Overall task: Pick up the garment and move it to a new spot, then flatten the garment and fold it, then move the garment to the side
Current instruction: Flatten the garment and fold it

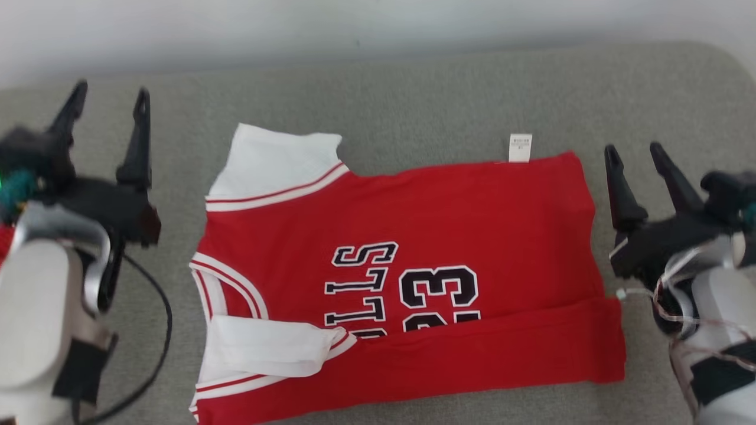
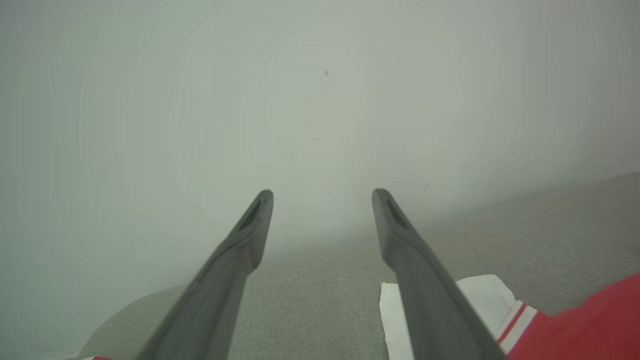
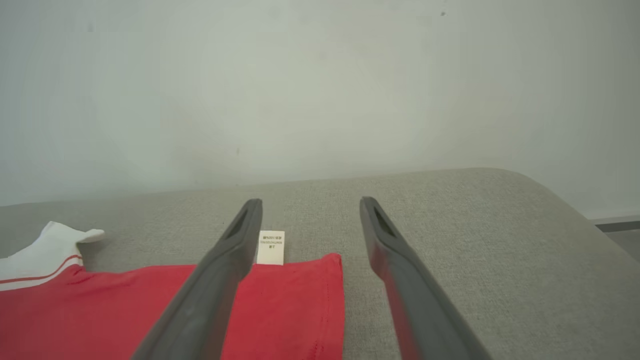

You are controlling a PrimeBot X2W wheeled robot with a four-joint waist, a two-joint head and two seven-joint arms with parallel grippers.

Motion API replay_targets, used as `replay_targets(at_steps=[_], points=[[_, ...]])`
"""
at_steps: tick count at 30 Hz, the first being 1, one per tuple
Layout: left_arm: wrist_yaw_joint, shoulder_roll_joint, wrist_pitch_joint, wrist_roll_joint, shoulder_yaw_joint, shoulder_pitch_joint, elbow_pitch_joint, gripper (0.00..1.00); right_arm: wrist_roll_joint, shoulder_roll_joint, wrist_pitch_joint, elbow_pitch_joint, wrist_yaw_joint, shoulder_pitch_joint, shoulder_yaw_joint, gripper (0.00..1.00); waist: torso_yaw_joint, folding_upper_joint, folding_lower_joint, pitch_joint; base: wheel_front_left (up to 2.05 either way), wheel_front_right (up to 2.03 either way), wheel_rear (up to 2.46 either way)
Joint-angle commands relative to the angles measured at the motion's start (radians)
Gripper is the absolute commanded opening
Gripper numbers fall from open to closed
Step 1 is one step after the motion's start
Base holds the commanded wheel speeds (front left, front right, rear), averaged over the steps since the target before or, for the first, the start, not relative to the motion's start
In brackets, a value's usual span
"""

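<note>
Head view, jersey (image 1: 413, 212) no. 23, tag (image 1: 520, 147) illegible, left gripper (image 1: 111, 90), right gripper (image 1: 634, 149) released

A grey fabric surface (image 1: 413, 88) with rounded corner meets pale wall (image 1: 354, 23)

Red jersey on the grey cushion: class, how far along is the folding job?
Done: the jersey lies flat, its near edge folded over the lettering. In hand: nothing; left gripper and right gripper stand open either side. Left: further folds, then moving it aside.
</note>
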Motion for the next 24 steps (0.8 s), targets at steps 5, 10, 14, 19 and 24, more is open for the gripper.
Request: replay_targets(at_steps=[5,10,14,19,24], points=[[-0.004,0.035,0.099,-0.096,-0.116,-0.202,0.134,1.00,0.012,-0.018,0.042,0.138,-0.002,-0.171,0.054,1.00,-0.073,-0.0001,-0.0004,0.175,0.00,0.00,0.00],[-0.004,0.070,0.157,-0.152,-0.209,-0.305,0.225,1.00,0.032,-0.008,0.068,0.226,-0.002,-0.271,0.101,1.00,-0.093,-0.0001,-0.0004,0.219,0.00,0.00,0.00],[-0.004,0.098,0.215,-0.203,-0.280,-0.381,0.313,1.00,0.056,0.012,0.091,0.308,-0.002,-0.346,0.159,1.00,-0.109,-0.0001,-0.0004,0.250,0.00,0.00,0.00],[-0.005,0.110,0.262,-0.250,-0.351,-0.446,0.400,1.00,0.089,0.030,0.104,0.392,-0.002,-0.420,0.221,1.00,-0.119,-0.0001,-0.0004,0.278,0.00,0.00,0.00],[-0.005,0.100,0.275,-0.296,-0.406,-0.483,0.465,1.00,0.117,0.044,0.094,0.461,-0.002,-0.475,0.270,1.00,-0.121,-0.0001,-0.0004,0.296,0.00,0.00,0.00]])
